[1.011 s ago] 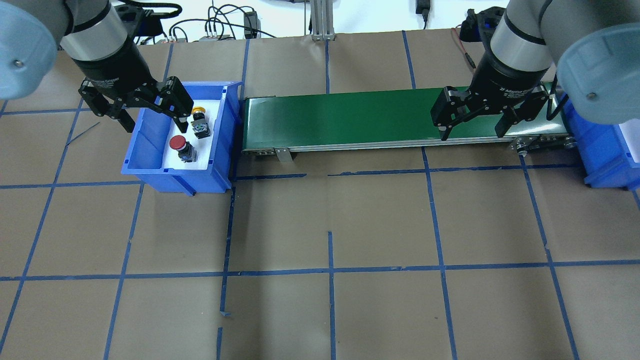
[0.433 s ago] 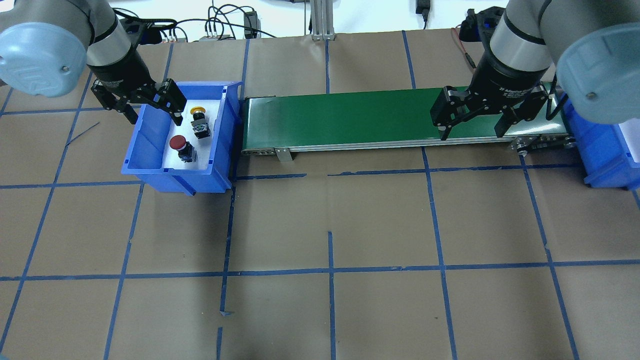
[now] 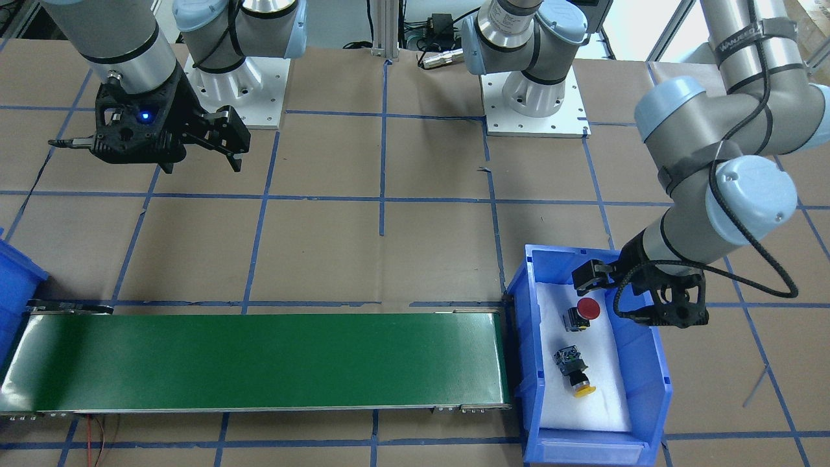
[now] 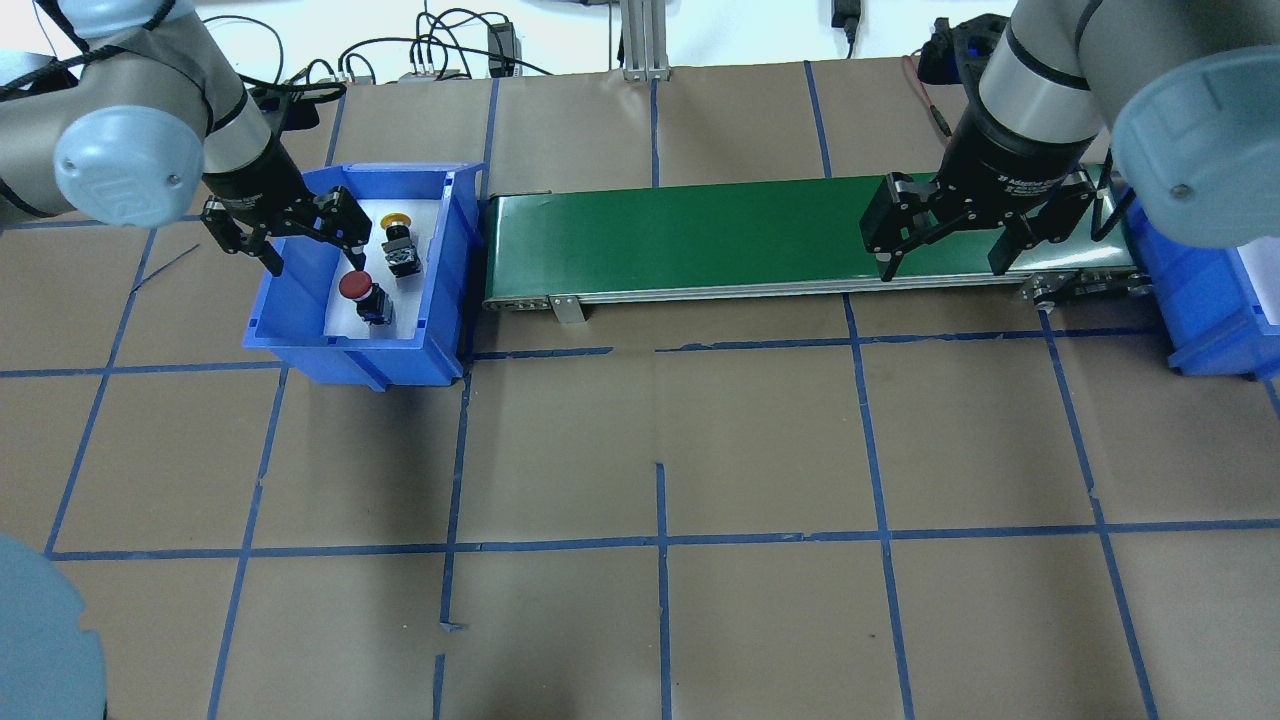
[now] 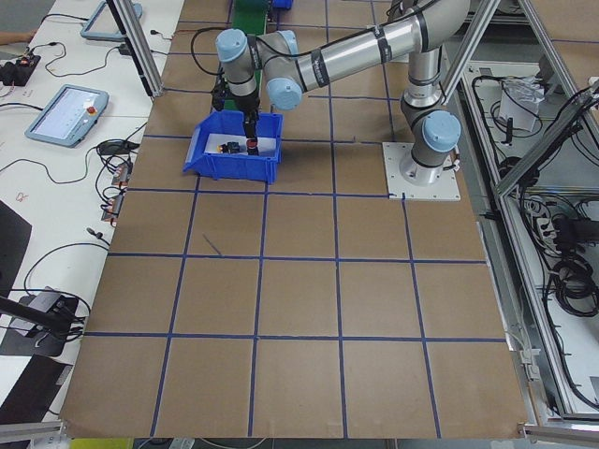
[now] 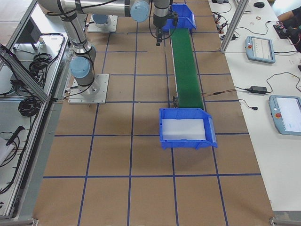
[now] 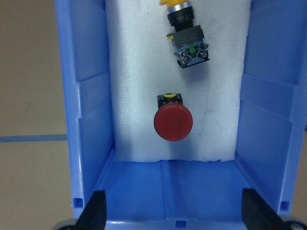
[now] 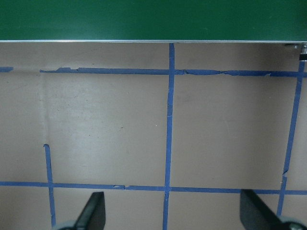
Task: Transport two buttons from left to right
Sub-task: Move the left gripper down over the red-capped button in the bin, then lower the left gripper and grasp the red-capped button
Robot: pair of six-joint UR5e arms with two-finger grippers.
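The red-capped button (image 4: 352,286) and the yellow-capped button (image 4: 397,222) lie on white foam in the left blue bin (image 4: 350,352). Both show in the front view, red (image 3: 587,308) and yellow (image 3: 579,384), and in the left wrist view, red (image 7: 173,123) and yellow (image 7: 188,36). My left gripper (image 4: 312,258) is open and empty above the bin, just beside the red button, touching neither button; it also shows in the left wrist view (image 7: 175,215). My right gripper (image 4: 945,262) is open and empty, hanging over the table in front of the conveyor.
A green conveyor belt (image 4: 700,235) runs from the left bin to a second blue bin (image 4: 1210,300) at the right, lined with white foam (image 6: 183,129). The brown table carries a blue tape grid (image 4: 660,540). Cables lie along the far edge (image 4: 450,50).
My left gripper has moved down and towards the red button, staying open. The buttons and my right arm have not moved.
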